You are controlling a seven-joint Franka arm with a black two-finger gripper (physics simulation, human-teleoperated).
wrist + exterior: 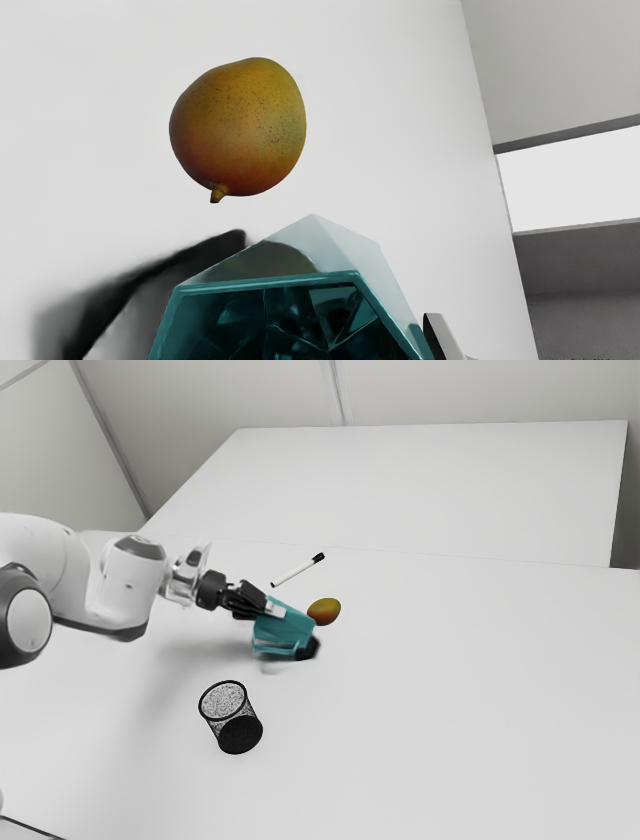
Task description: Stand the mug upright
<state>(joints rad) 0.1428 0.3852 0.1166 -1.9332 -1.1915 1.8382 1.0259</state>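
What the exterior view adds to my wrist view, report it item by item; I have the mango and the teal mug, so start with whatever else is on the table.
Observer: A black mesh cup stands nearer the exterior camera than the teal mug does.
Operator: Noted. Now cover the far side of the mango.
Observer: A white marker lies beyond the mango, its black-capped end toward the exterior view's right.
Operator: Good. Tell me from which side the gripper meets the mug.
Observer: The gripper comes to it from the exterior view's left.
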